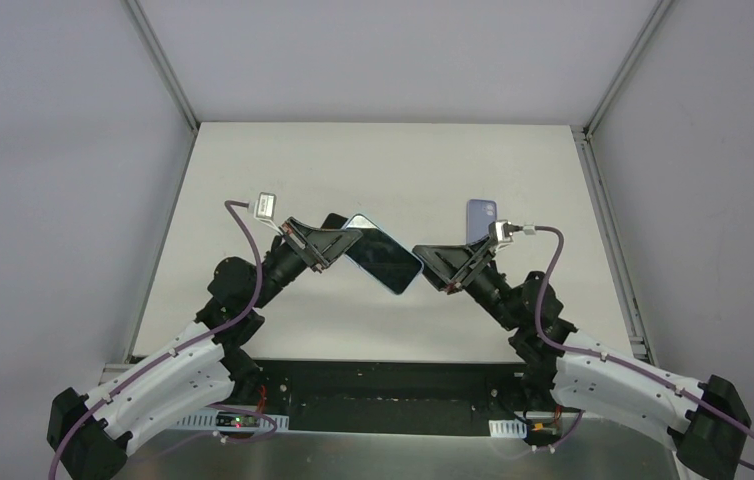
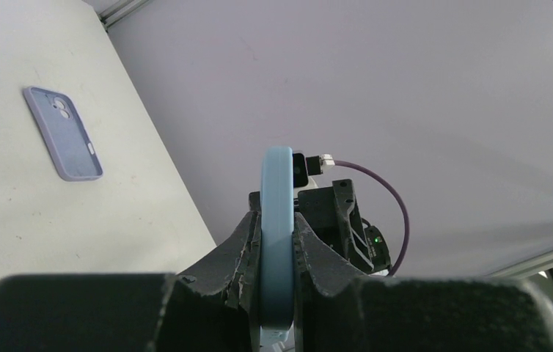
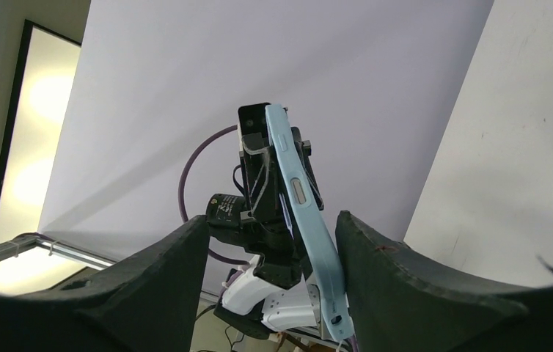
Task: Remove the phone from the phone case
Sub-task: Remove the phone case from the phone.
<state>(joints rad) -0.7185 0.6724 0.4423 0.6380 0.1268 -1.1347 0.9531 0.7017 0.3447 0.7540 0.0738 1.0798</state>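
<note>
A light blue phone [image 1: 383, 252] is held above the table, clamped at one end by my left gripper [image 1: 328, 243]. In the left wrist view the phone [image 2: 276, 198] stands edge-on between both fingers [image 2: 244, 246], which press on it. A lavender phone case [image 1: 480, 218] lies flat on the table, apart from the phone; it also shows in the left wrist view [image 2: 63, 132]. My right gripper [image 1: 431, 268] is open at the phone's free end. In the right wrist view the phone [image 3: 299, 209] sits between the spread fingers, close against the right-hand finger [image 3: 376, 271].
The white table [image 1: 373, 160] is bounded by grey walls with metal rails at left [image 1: 163, 60] and right [image 1: 608, 200]. A black gap [image 1: 383, 385] runs along the near edge between the arm bases.
</note>
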